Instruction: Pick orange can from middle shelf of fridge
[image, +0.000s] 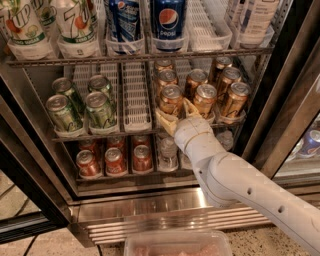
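Note:
Several orange cans stand in the right lanes of the middle shelf of the fridge. The front left orange can stands in its white lane tray. My gripper is at the front edge of this shelf, right at that can's base. Its pale fingers are spread, one at the can's left and one at its right. The can stands upright on the shelf. My white arm reaches in from the lower right.
Green cans fill the left lanes of the middle shelf, beside an empty white lane. Pepsi and 7UP bottles stand on the rack above. Red cans sit below. A clear tub lies at the bottom.

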